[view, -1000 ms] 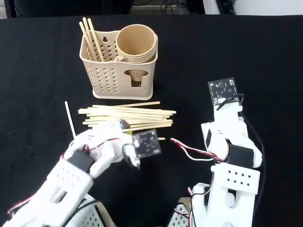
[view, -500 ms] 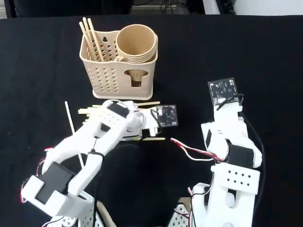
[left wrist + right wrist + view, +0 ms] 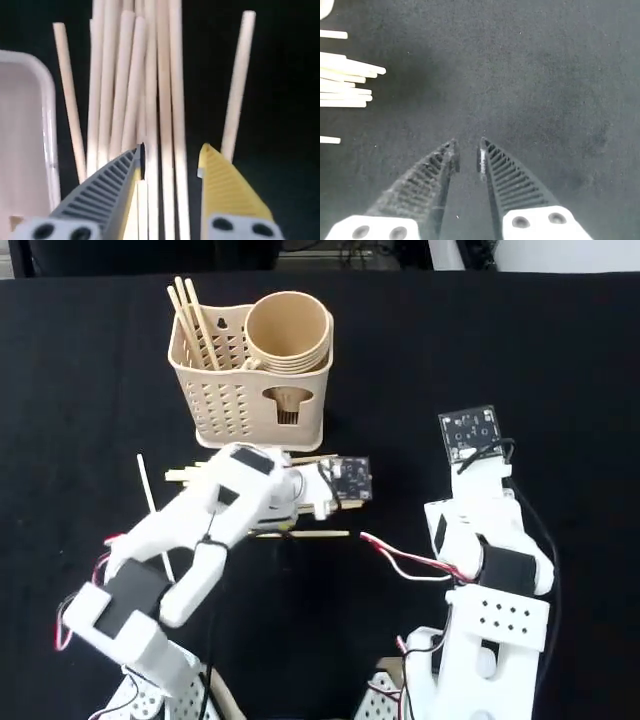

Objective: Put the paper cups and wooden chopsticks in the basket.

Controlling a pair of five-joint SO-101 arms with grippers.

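Moved: left pincer has swung forward over the pile of chopsticks and settled low on it.
Left pincer now: jaws apart, one on each side of a few chopsticks, not pinching yet.
Chopsticks: lying flat in a pile on the table, just in front of the basket. One loose stick lies off to the side.
How they handle: I think they are light, stiff and smooth. They may roll or slip, so pinch near the middle.
Basket: already holds stacked cups and some upright chopsticks.
Right pincer: jaws a little apart, holding nothing, over bare table.
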